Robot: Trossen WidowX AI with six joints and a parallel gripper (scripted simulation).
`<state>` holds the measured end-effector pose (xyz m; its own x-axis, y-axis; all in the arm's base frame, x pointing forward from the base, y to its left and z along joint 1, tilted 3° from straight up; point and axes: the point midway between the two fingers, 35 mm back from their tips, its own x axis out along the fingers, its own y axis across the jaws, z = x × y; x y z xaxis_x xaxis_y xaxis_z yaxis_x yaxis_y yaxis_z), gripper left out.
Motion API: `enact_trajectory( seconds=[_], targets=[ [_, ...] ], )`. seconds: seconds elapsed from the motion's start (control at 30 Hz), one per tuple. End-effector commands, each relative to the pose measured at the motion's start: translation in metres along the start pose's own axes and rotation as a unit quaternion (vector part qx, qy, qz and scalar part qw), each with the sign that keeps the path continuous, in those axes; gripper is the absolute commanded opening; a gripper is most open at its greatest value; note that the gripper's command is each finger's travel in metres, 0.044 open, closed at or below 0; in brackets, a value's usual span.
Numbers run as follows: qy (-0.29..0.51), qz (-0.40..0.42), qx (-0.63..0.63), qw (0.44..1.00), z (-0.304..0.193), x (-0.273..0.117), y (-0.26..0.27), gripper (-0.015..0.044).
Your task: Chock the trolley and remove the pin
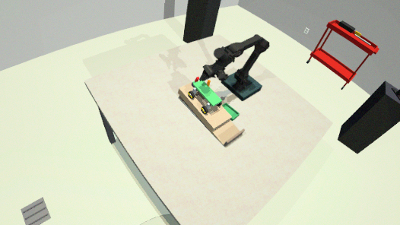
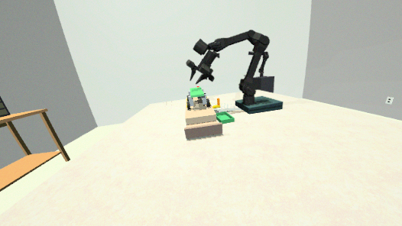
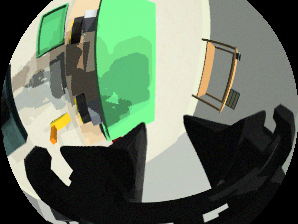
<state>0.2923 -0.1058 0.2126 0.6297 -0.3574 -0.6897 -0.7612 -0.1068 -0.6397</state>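
The trolley [image 1: 207, 93] [image 2: 197, 92] [image 3: 127, 60], with a green deck and black-and-yellow wheels, stands on the wooden ramp [image 1: 220, 121] [image 2: 200, 116]. The red pin head [image 1: 196, 79] [image 2: 198, 87] shows at its uphill end; in the wrist view only a sliver shows, behind a finger. The yellow chock [image 3: 61, 121] with its orange handle [image 1: 208, 83] [image 2: 218, 102] is off the ramp, on the table on the arm's side. The green tray [image 1: 230, 112] [image 2: 225, 117] [image 3: 52, 30] is empty beside the ramp. My gripper [image 2: 194, 81] [image 3: 164, 122] is partly open and empty, above the trolley's uphill end.
The arm's dark base [image 1: 243, 91] [image 2: 260, 104] stands on the table on the same side as the tray and chock. A raised lip [image 1: 235, 137] [image 2: 203, 130] closes the ramp's low end. A red cart and a wooden rack stand off the table.
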Motion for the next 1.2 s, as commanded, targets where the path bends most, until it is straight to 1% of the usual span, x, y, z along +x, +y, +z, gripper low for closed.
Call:
enact_trajectory(
  seconds=[0.0,0.23,0.43,0.77,0.87,1.17],
  targets=[
    [0.006,0.041,0.032,0.999,-0.024,0.002,0.019,0.019],
    [0.003,0.118,0.048,0.992,-0.049,0.004,0.058,0.019],
    [-0.027,0.19,0.037,0.981,-0.058,0.003,0.095,0.019],
    [-0.147,0.313,0.018,0.938,-0.054,-0.018,0.168,0.019],
    [-0.167,0.325,0.019,0.931,-0.052,-0.023,0.176,0.019],
    [-0.167,0.325,0.019,0.931,-0.051,-0.019,0.179,0.019]
  ],
)
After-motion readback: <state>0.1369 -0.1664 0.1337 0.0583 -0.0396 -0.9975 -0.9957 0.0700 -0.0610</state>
